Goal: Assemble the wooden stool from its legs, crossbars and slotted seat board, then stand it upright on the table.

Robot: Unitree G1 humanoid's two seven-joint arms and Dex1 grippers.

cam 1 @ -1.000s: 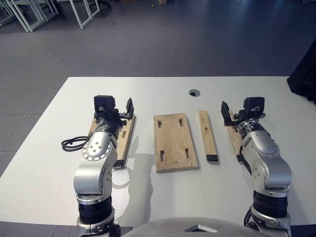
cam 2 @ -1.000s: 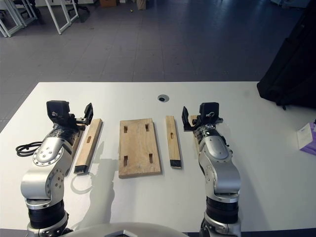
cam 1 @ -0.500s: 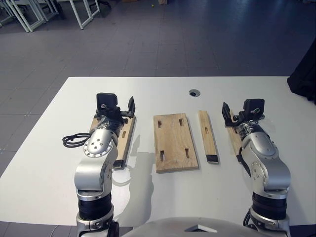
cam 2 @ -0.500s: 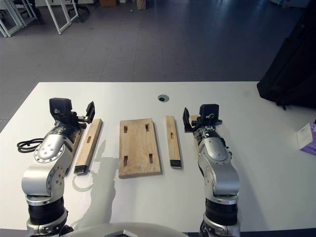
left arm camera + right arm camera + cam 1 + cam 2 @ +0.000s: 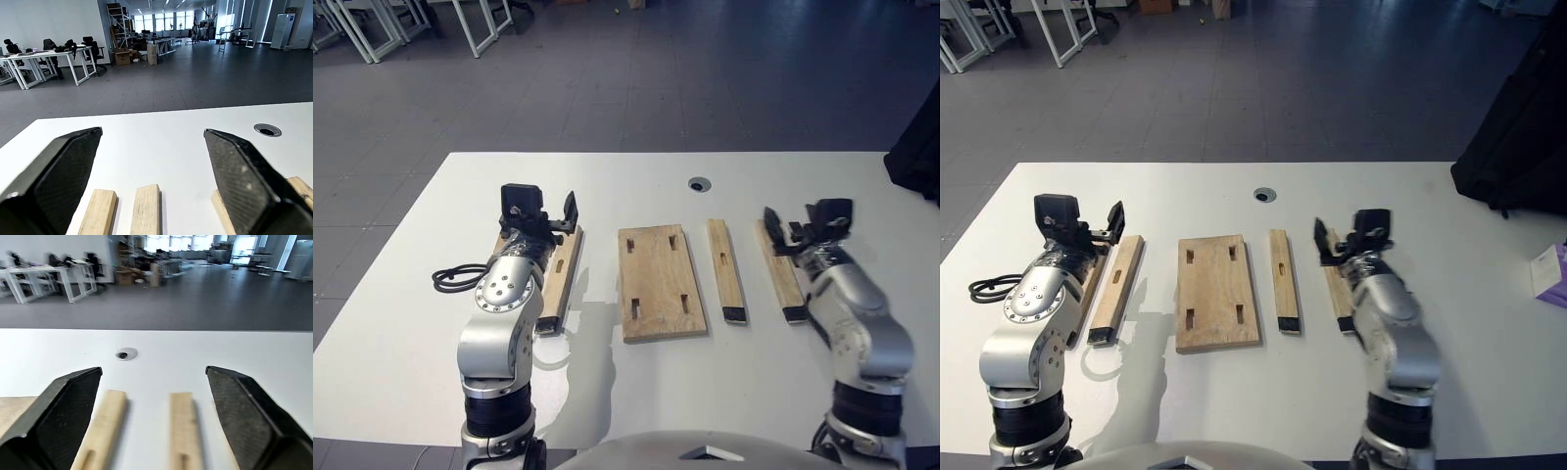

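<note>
The slotted seat board point(image 5: 661, 282) lies flat at the table's middle. To its left lies a slotted wooden leg point(image 5: 560, 277), with another wooden piece point(image 5: 502, 245) partly hidden under my left arm. My left gripper point(image 5: 543, 210) hovers open over the far ends of these; in the left wrist view its fingers point(image 5: 54, 181) frame two wooden ends point(image 5: 146, 210). Right of the board lie two slotted bars point(image 5: 725, 269) point(image 5: 781, 266). My right gripper point(image 5: 808, 223) stands open just right of the outer bar's far end, and in the right wrist view its fingers point(image 5: 244, 406) frame both bars.
A black cable point(image 5: 453, 279) loops on the table left of my left arm. A round cable hole point(image 5: 698, 183) sits behind the board. A dark bag point(image 5: 1518, 127) stands off the table's right side, and a purple box point(image 5: 1552, 274) lies at the right edge.
My right arm has swung to the right, uncovering the outer bar that lay under it. My left arm has barely shifted.
</note>
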